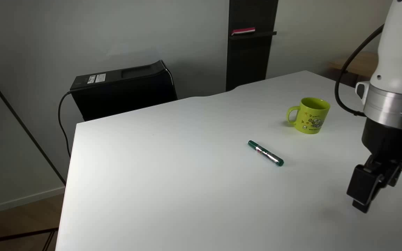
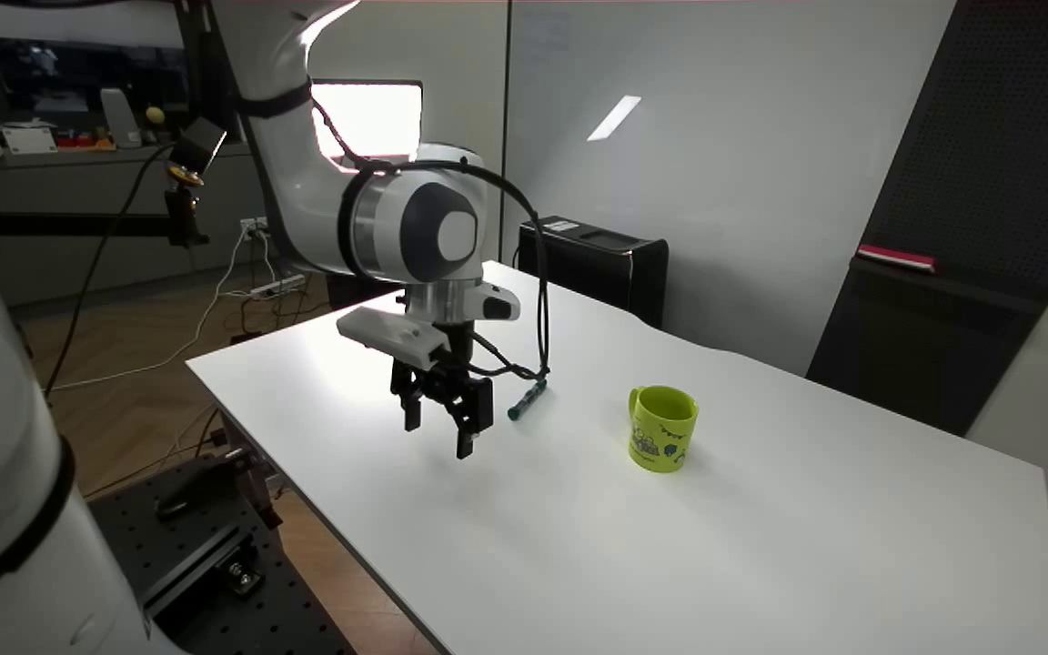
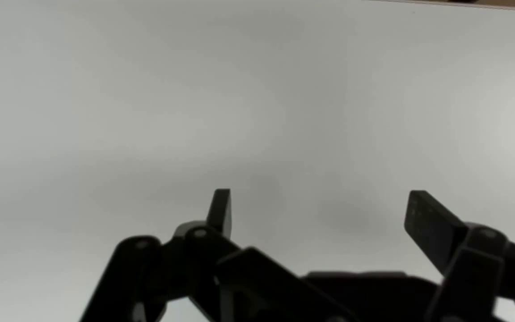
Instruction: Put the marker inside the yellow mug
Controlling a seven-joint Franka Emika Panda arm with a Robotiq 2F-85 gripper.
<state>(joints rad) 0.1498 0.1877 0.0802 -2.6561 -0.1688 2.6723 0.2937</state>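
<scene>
Clerk: Entry 1, in an exterior view?
Keeper: One yellow mug [image 2: 660, 437], upright on the white table [image 2: 760, 546]; handle at the left as viewed; dark print on its side.
Clerk: And the marker [image 2: 529, 400]?
Keeper: One, green, lying flat on the table, apart from the mug; far end seen close by a black cable [image 2: 543, 291], contact not determinable.
Clerk: The gripper [image 2: 438, 437]?
Keeper: One, black, pointing down over the table, jaws parted; borne by a white arm [image 2: 306, 209].
Clerk: Beyond the table?
Keeper: One black box-shaped unit [image 2: 592, 264]; one lit screen [image 2: 378, 118], partly hidden by the arm.
</scene>
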